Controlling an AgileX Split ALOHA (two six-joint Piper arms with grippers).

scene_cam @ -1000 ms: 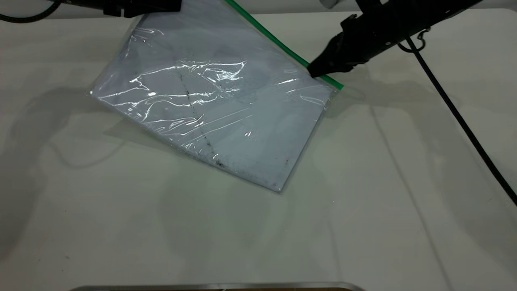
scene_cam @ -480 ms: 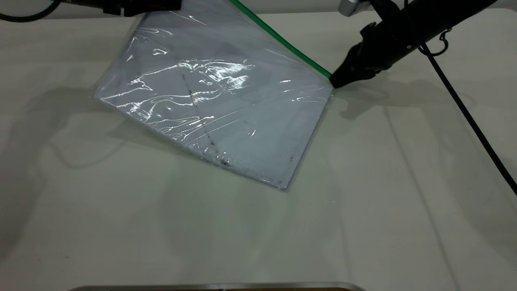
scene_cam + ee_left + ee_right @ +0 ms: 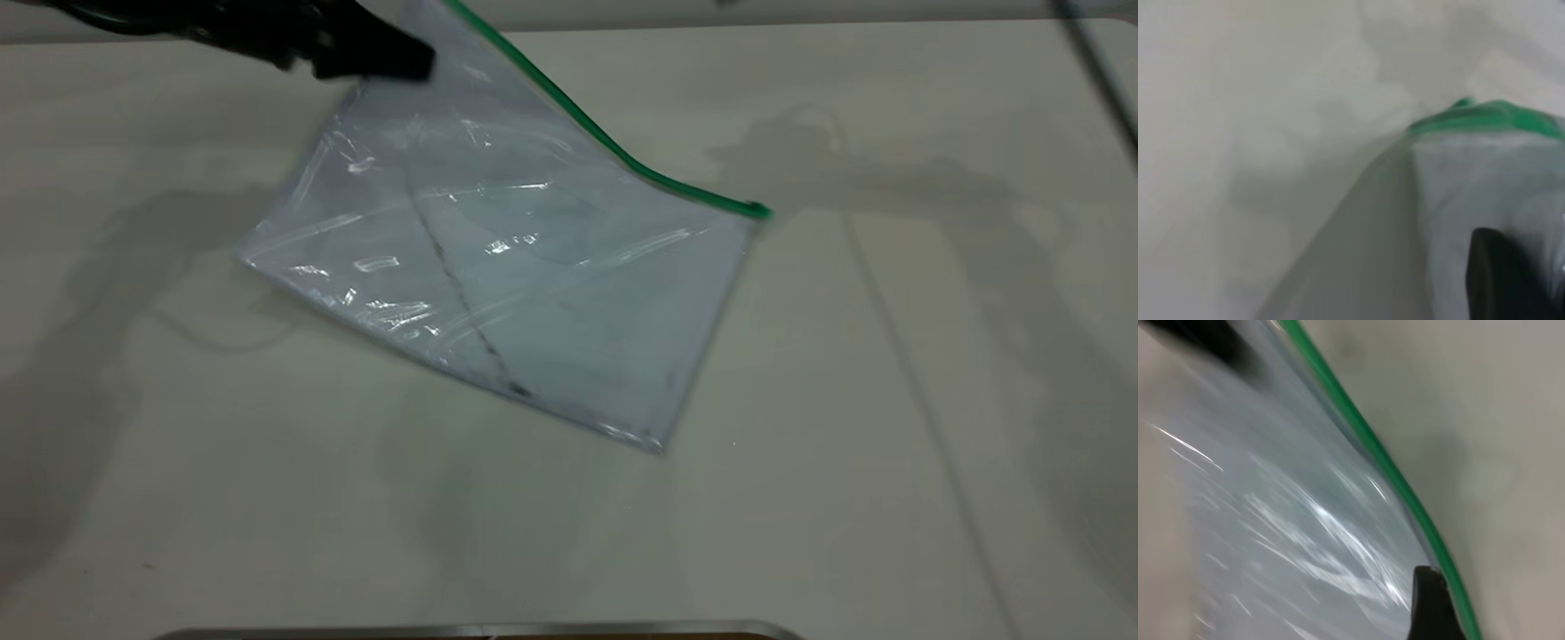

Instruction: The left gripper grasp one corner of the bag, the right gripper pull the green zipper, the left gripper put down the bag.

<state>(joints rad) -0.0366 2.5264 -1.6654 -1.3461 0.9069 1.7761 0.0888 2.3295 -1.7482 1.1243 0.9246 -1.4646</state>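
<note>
White worktop (image 3: 889,444) carries the bag (image 3: 533,293) tilted near its far edge, the left gripper (image 3: 391,60) letting go of its raised corner (image 3: 418,36), leaving the green zipper (image 3: 613,151) slack.

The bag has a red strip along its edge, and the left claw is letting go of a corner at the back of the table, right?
Not quite: the strip along the bag is green, not red, as the exterior view shows. The rest holds: the left claw is letting go of a corner at the back of the table.
</note>
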